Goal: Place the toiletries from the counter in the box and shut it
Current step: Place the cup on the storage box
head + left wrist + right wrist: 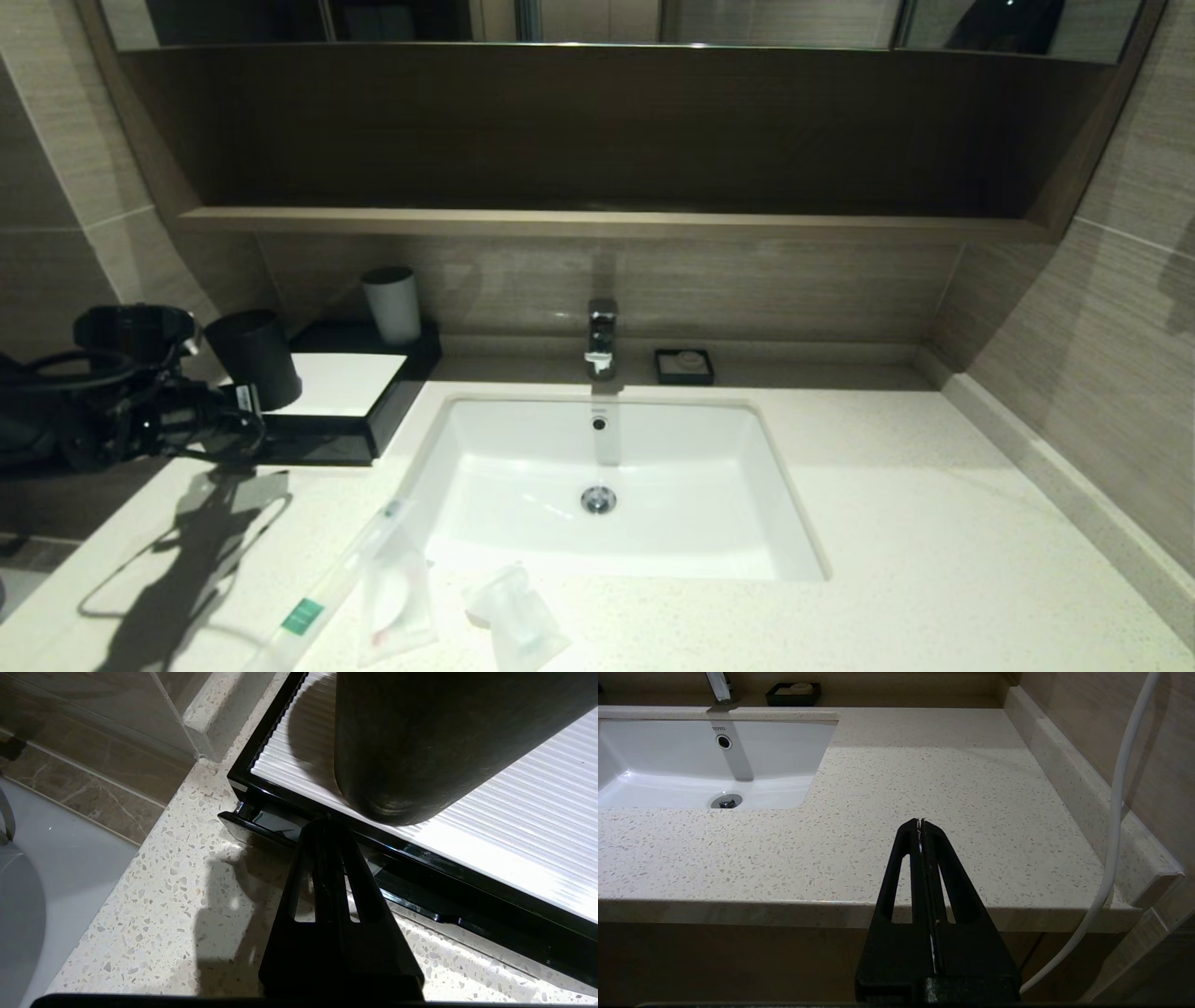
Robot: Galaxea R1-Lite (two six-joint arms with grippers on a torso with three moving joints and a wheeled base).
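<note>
Hovering at box drawer front, left hand fingers pressed together, holding nothing. Right hand also closed, empty, off desk front edge. Three toiletries packets lie near basin front.

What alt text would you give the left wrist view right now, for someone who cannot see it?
The shut left pincer has its tip at the slightly open drawer front of the black box. A dark cup stands on the box's ribbed white top panel. The speckled counter spreads below.
</note>
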